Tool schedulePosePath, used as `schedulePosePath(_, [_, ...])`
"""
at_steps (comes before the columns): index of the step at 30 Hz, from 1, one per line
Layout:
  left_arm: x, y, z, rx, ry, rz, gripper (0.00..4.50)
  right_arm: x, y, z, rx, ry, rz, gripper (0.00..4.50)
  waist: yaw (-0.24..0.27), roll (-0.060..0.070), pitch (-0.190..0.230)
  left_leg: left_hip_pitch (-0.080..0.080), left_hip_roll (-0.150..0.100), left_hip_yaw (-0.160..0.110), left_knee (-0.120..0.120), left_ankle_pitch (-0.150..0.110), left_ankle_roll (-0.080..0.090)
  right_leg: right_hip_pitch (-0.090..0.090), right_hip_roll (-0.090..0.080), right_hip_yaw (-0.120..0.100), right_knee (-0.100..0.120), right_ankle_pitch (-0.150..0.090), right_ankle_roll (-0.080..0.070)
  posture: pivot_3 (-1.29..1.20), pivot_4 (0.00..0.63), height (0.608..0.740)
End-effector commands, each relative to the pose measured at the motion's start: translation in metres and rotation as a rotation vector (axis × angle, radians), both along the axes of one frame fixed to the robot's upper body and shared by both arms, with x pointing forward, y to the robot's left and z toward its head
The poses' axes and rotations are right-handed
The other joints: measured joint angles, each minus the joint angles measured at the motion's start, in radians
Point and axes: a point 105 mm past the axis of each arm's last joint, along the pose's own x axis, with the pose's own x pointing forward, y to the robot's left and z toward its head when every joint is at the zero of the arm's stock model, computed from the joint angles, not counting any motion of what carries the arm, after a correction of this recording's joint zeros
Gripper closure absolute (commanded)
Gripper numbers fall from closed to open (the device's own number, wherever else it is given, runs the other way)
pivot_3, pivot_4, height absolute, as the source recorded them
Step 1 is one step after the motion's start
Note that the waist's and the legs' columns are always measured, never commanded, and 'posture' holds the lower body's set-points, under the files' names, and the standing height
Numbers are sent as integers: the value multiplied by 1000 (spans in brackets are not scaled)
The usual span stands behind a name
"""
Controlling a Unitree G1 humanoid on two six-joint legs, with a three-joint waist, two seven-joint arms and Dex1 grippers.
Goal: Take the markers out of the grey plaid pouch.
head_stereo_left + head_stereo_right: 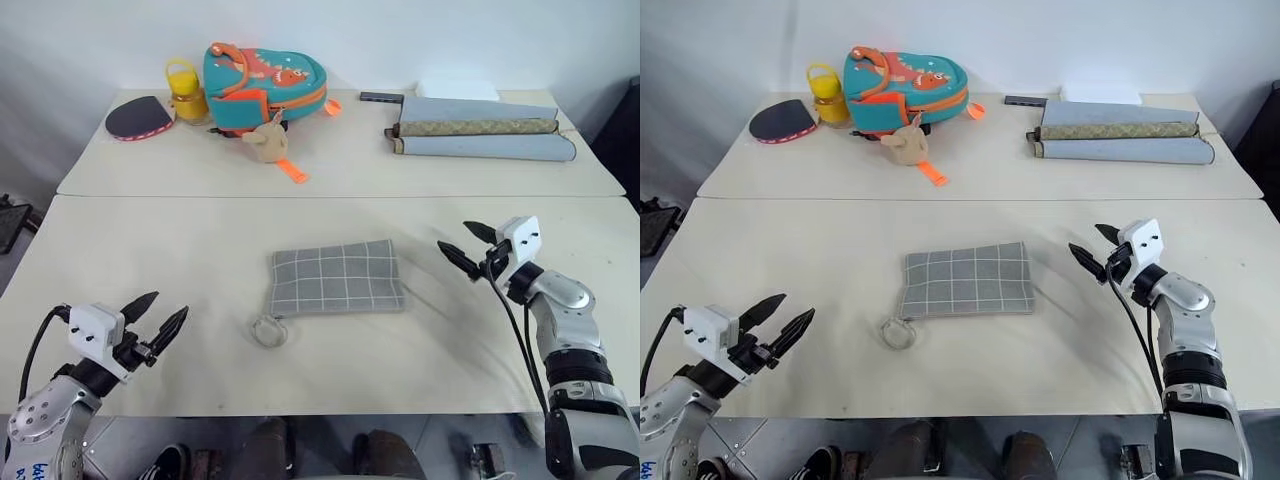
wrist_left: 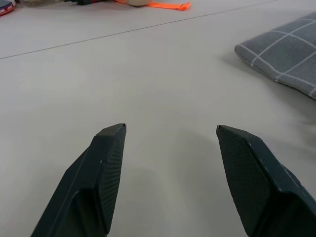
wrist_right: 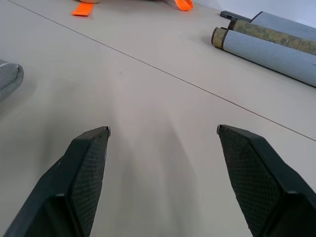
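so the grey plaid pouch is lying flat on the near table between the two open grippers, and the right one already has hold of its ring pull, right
Not quite. The right gripper holds nothing: its open fingers hover over bare table, well clear of the ring pull, which lies untouched at the corner of the grey plaid pouch. The left eye view shows this. The rest stands: the pouch lies flat on the near table, between the right gripper and the open left gripper.

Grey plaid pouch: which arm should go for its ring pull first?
Probably left. The ring pull lies at the grey plaid pouch's left corner, nearer the open left gripper than the right gripper.
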Motion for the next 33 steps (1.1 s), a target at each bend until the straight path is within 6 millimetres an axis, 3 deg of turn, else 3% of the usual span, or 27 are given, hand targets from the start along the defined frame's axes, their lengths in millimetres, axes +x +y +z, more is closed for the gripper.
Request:
schedulePosePath(1, [1,-4,8,29,-34,-24,1404,1,-1,8,4,-40,-10,882,-1,0,0,0,0,0,0,0,0,0,0,1,0,0,0,0,150,740])
schedulePosePath(9, [0,-6,10,37,-53,-46,1404,0,8,14,26,-43,33,882,-2,0,0,0,0,0,0,0,0,0,1,5,0,0,0,0,150,740])
schedulePosePath(12, [3,-4,13,47,-80,-35,1380,-1,23,23,33,-69,88,1904,-2,0,0,0,0,0,0,0,0,-1,0,6,0,0,0,0,150,740])
schedulePosePath(19, [20,-10,15,147,-139,-71,1380,-13,101,58,152,-142,286,4405,-1,0,0,-1,1,2,-1,0,-1,-6,1,8,6,0,0,0,150,740])
schedulePosePath(22, [25,-17,13,208,-160,-118,1380,-21,129,51,153,-121,346,4458,-2,-1,0,-2,1,4,-1,0,-1,-9,1,8,10,0,0,0,150,740])
schedulePosePath(25, [32,-25,11,271,-182,-162,1380,-24,141,28,81,-74,351,4458,2,-1,-1,-2,0,5,-1,0,-1,-10,1,8,11,0,0,0,150,740])
schedulePosePath(29, [44,-40,13,339,-242,-230,1380,-10,134,-7,-54,9,245,4458,2,-2,-1,-2,-1,6,-1,0,-1,-11,0,8,10,0,0,0,150,740])
schedulePosePath(33, [55,-54,10,422,-290,-307,1380,-6,128,-16,-100,18,229,4458,-2,-2,-1,-2,0,7,-1,0,-1,-12,1,7,11,0,0,0,150,740])
